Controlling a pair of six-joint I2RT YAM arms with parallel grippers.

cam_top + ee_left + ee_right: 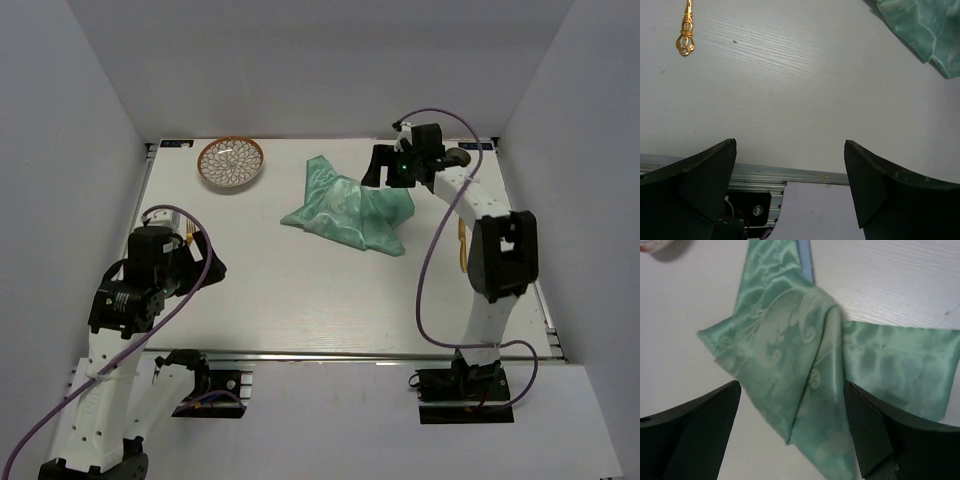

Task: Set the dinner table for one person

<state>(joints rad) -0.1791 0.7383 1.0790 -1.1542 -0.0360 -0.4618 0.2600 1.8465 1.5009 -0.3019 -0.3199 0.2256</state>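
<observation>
Over the crumpled green cloth (790,340), the right end effector (792,390) hangs with its fingers spread, gripping nothing. The cloth lies far-centre on the white planked surface (300,290), which stretches ahead of both arm bases. Near its left edge, the left end effector (790,150) is likewise spread and empty. A patterned plate (231,162) sits far left.
</observation>
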